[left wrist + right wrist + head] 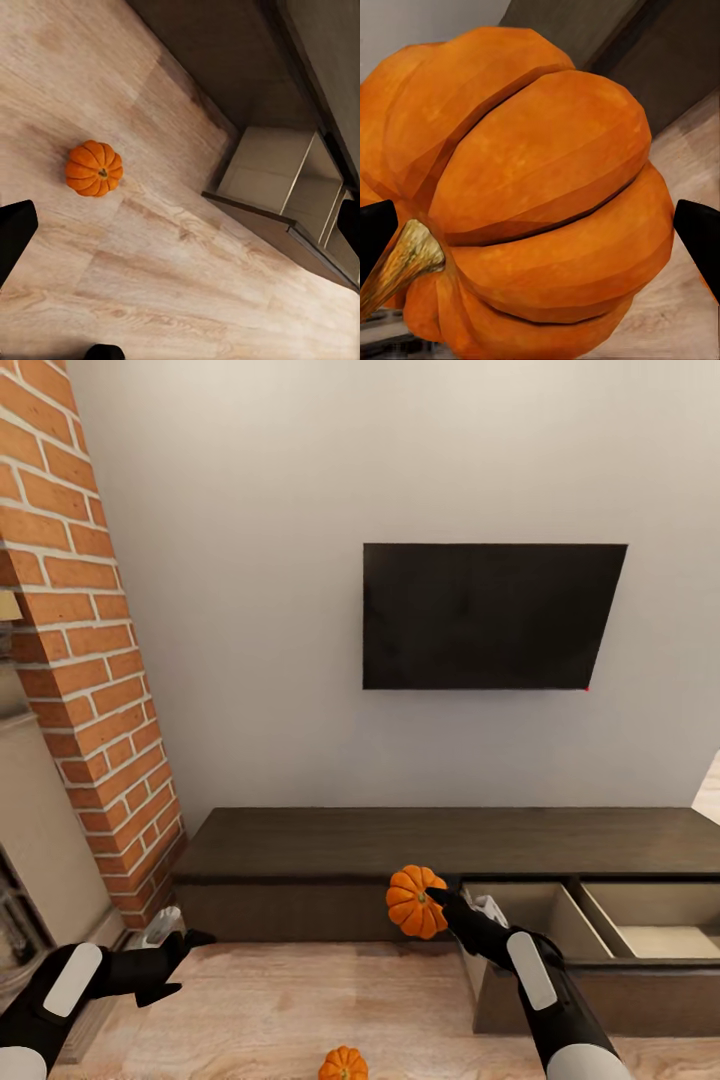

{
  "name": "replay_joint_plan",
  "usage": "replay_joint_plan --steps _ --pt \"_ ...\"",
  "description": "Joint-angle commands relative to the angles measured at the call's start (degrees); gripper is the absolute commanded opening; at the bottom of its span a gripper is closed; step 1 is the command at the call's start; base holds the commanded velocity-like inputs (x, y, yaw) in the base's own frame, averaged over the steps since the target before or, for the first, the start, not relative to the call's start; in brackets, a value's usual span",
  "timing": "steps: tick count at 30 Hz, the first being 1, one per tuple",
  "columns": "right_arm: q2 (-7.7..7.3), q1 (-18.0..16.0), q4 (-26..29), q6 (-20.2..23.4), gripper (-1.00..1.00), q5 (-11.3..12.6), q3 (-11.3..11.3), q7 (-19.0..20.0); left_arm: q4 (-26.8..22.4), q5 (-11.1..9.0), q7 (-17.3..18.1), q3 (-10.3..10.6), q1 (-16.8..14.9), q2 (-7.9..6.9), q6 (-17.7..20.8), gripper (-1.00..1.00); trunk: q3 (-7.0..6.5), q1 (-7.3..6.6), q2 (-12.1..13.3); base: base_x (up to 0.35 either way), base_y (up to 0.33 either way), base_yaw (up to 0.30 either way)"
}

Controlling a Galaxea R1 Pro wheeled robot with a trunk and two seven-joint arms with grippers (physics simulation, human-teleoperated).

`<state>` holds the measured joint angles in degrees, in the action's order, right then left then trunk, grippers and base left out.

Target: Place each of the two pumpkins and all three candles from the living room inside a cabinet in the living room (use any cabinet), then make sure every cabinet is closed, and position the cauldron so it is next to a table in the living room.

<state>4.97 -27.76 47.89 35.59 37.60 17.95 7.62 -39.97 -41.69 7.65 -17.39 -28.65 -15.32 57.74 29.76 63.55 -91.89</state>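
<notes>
We see a small bright-orange ribbed pumpkin (417, 901) held in the air in front of the long low dark-brown wooden cabinet (330, 845), level with its front face and just to the left of the pulled-out drawer (590, 925). In the right wrist view this pumpkin (540, 202) sits between the two black fingers (701, 240), its tan stem (401, 262) lying close to one of them. The right gripper (440, 905) is closed around the pumpkin, its fingers pressed to the sides of the fruit.

A second orange pumpkin (343, 1064) rests on the pale wooden floor (300, 1000), well in front of the cabinet and between our two arms. In the left wrist view we find it (94, 168) upright on the boards, stem up, apart from the open drawer (289, 184).

The drawer shows pale wood insides split by a divider into two compartments, and we can make out nothing lying in the parts we see. The rest of the cabinet front looks shut.

Our left gripper (185, 960) hangs low over the floor near the foot of the red brick column (80, 660), its black fingers spread apart and holding nothing.

Above the cabinet, a flat black screen (490, 615) hangs on the light grey wall (250, 560).
</notes>
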Motion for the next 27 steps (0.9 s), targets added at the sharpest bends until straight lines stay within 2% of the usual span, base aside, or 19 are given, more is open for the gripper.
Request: replay_joint_plan --steps 1,4,6,10,14,15,16,19,22,27 --pt "0.0 -0.01 0.11 -0.11 -1.0 -0.02 -1.84 0.0 -0.01 0.0 -0.09 0.05 0.0 0.07 -0.24 1.0 0.18 0.23 -0.42 0.0 0.0 0.029" --pt "-0.09 -0.01 0.33 -0.51 -1.0 -0.19 -6.06 0.02 -0.02 0.07 -0.27 0.53 0.0 0.22 -1.63 1.0 0.71 0.88 -1.62 0.0 0.0 0.013" --pt "-0.1 -0.01 0.44 -1.71 -1.0 -0.22 -7.99 0.08 -0.02 0.1 -0.34 2.14 0.0 0.26 -3.37 1.0 1.07 1.32 -2.42 0.0 0.0 0.004" --pt "-0.2 -0.01 0.44 -2.26 -1.0 -0.11 -9.77 0.07 -0.01 0.19 -0.42 4.18 0.0 0.31 -5.4 1.0 1.79 2.2 -4.03 0.0 0.0 0.001" --pt "-0.29 -0.06 0.63 -2.09 -1.0 0.24 -10.25 0.35 0.35 0.17 -0.5 6.66 0.0 0.7 -8.62 1.0 2.51 3.08 -5.63 0.0 0.0 0.0" --pt "-0.39 -0.16 0.75 -1.71 -1.0 0.49 -10.38 0.45 0.55 0.04 -0.57 9.61 0.0 0.93 -12.2 1.0 2.69 3.3 -6.03 0.0 0.0 0.0" --pt "-0.48 -0.17 0.78 -1.58 -1.0 0.52 -10.39 0.53 0.63 -0.01 -0.59 10.38 0.0 0.99 -13.36 1.0 2.86 3.52 -6.43 0.0 0.0 0.0" --pt "-0.66 -0.04 1.89 -1.05 -1.0 0.6 -10.43 0.61 0.75 -0.06 -0.72 11.8 0.0 1.37 -15.2 1.0 3.4 4.18 -7.64 0.0 0.0 0.0" --pt "-0.55 0.45 7.19 2.02 -1.0 0.62 -10.53 0.63 0.83 -0.05 -1.4 12.94 0.0 2.07 -15.83 1.0 3.94 4.84 -8.84 0.0 0.0 0.0" --pt "-0.21 0.51 15.18 7.0 -1.0 0.7 -10.56 0.65 1.03 -0.09 -2.84 13.37 0.0 2.43 -16.91 1.0 4.84 5.94 -10.85 0.0 0.0 0.0"
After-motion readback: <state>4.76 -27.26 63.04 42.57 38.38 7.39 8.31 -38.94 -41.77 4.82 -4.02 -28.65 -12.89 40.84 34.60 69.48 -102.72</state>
